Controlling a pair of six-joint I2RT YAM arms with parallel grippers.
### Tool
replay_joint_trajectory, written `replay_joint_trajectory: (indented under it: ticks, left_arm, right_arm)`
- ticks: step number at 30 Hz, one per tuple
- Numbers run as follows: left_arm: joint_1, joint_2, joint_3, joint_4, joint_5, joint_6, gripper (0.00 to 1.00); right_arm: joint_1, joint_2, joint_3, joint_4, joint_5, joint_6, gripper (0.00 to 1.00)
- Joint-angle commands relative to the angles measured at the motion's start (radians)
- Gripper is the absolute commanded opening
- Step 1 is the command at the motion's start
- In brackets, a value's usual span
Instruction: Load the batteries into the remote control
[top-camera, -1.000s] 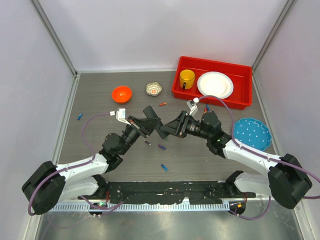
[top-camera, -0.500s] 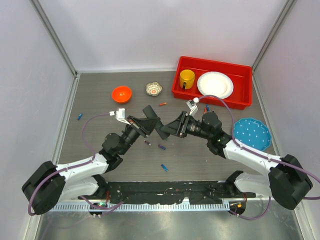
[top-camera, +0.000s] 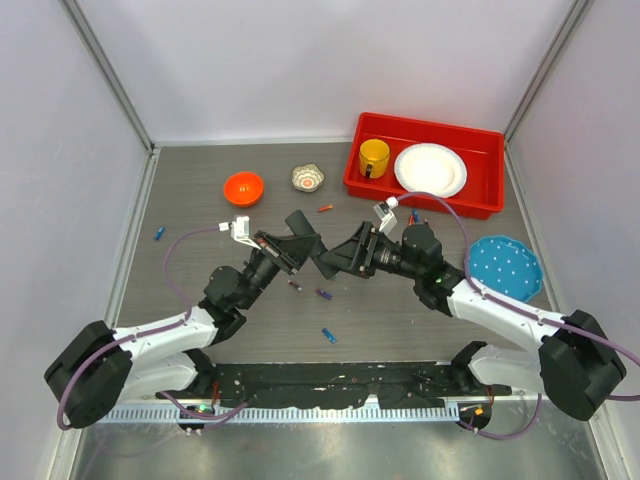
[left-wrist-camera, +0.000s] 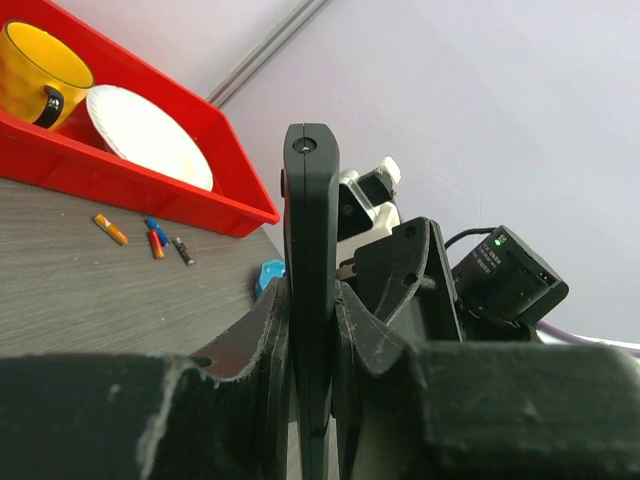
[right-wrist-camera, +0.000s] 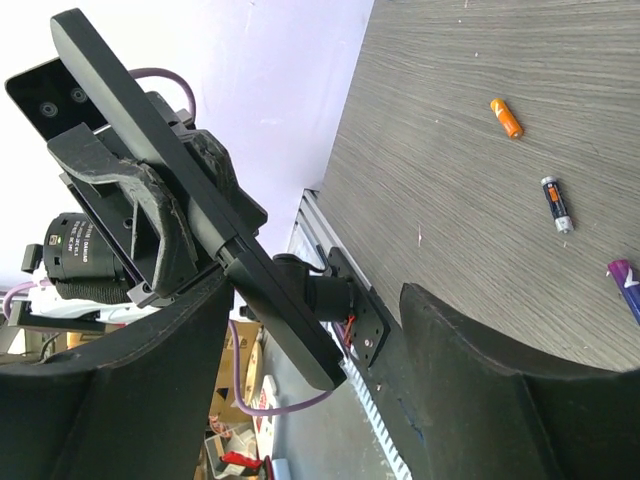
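Remote control (left-wrist-camera: 311, 220) held on edge above the desk (top-camera: 200, 200), pinched between the fingers of the left claw (left-wrist-camera: 312, 335) near the middle of the work area. The right claw (right-wrist-camera: 300, 345) faces it with its fingers spread wide, one to each side of the remote's free end, with no contact visible. Batteries (top-camera: 328, 335) lie loose on the desk, among them an orange battery (right-wrist-camera: 507, 117), a black-and-silver battery (right-wrist-camera: 556, 204) and a purple battery (right-wrist-camera: 625, 280) near the claws. At the far right, a red tray (top-camera: 420, 203) holds a yellow mug (top-camera: 374, 157) and a white plate (top-camera: 430, 169).
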Motion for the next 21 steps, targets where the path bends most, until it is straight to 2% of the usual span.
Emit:
replay_joint_trajectory:
  ticks: [1,5,8,16,17,21]
  left_arm:
    - [0.001,0.001,0.009,0.091,-0.007,-0.006,0.0]
    - [0.001,0.006,-0.005,0.094,-0.019,-0.021,0.0]
    - [0.002,0.024,-0.017,0.114,-0.029,-0.043,0.0]
    - [0.001,0.081,-0.02,0.173,-0.047,-0.106,0.0]
    - [0.001,0.086,-0.021,0.173,-0.062,-0.116,0.0]
    - [0.004,0.083,-0.012,0.087,-0.078,-0.172,0.0]
  right_arm:
    - [0.004,-0.03,0.055,-0.014,0.014,0.001,0.75]
    - [0.003,-0.048,0.075,-0.029,0.017,0.005,0.83]
    - [0.0,-0.063,0.113,-0.119,0.02,-0.025,0.89]
    - [-0.008,-0.094,0.219,-0.317,0.003,-0.149,0.9]
    - [-0.008,-0.103,0.246,-0.488,0.033,-0.255,0.9]
    - [-0.008,-0.146,0.375,-0.874,0.298,-0.505,0.9]
